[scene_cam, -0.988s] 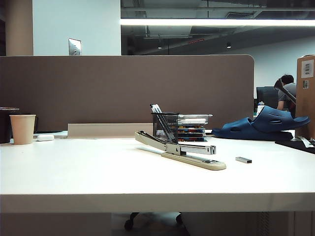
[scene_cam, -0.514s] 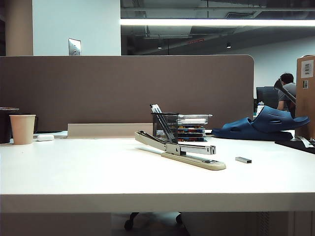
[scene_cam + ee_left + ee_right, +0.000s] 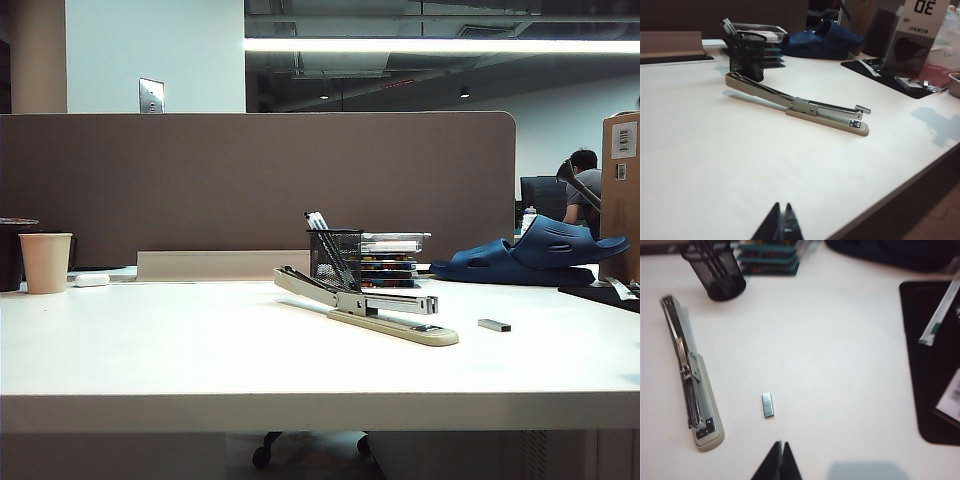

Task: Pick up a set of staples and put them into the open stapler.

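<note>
The right end effector [image 3: 780, 460] hung clenched and empty above the tabletop [image 3: 840, 365], with the set of staples [image 3: 768, 405] lying flat just ahead of its tips and the open stapler [image 3: 690, 385] beside the staples, apart from them. The left end effector [image 3: 781, 225] was also clenched and empty, well back from the stapler [image 3: 800, 106], with a black mesh pen holder [image 3: 746, 55] beyond the stapler's far end.

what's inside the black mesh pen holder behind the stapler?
The black mesh pen holder holds a few pens leaning left, their tips above its rim. The holder's floor is not visible.
</note>
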Available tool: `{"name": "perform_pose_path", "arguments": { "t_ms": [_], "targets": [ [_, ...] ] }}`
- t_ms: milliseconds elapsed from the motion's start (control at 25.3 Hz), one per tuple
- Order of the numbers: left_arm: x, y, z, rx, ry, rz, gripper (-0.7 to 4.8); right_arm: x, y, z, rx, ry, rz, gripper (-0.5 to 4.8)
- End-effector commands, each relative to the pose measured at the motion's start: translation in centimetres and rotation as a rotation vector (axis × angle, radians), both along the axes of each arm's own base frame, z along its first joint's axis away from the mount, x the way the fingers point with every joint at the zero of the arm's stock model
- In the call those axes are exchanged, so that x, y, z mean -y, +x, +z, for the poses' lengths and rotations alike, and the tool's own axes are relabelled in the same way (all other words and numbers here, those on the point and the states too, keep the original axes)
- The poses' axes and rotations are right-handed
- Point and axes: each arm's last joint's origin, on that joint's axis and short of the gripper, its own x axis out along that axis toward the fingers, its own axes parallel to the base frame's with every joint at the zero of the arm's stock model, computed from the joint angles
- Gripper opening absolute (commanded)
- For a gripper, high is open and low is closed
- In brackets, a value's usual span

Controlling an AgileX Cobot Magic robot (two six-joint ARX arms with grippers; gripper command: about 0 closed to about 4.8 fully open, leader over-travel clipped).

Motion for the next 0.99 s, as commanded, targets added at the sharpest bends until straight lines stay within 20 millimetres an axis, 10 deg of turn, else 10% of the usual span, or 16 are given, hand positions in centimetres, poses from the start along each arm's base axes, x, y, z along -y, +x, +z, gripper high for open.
{"name": "perform_pose_path", "arguments": {
  "t_ms": [40, 237, 435, 988],
  "targets": [
    [0.0, 0.0, -0.1, -0.012, 0.001, -0.005, -0.06, -0.7, 2.0, -0.5, -0.074, -0.012, 0.031, -0.06],
    [0.0, 0.0, -0.1, -0.016, 0.001, -0.005, -0.06, -2.3, 6.6, -2.7, -0.215, -0.033, 0.073, -0.05],
    [0.0, 0.0, -0.3, -0.031, 0.002, -0.005, -0.06, -3.7, 10.0, -4.4, -0.296, -0.055, 0.116, 1.54],
    [0.0, -0.1, -0.5, -0.053, 0.004, 0.002, -0.06, -5.9, 15.0, -8.6, -0.404, -0.137, 0.239, 2.35]
  ]
}}
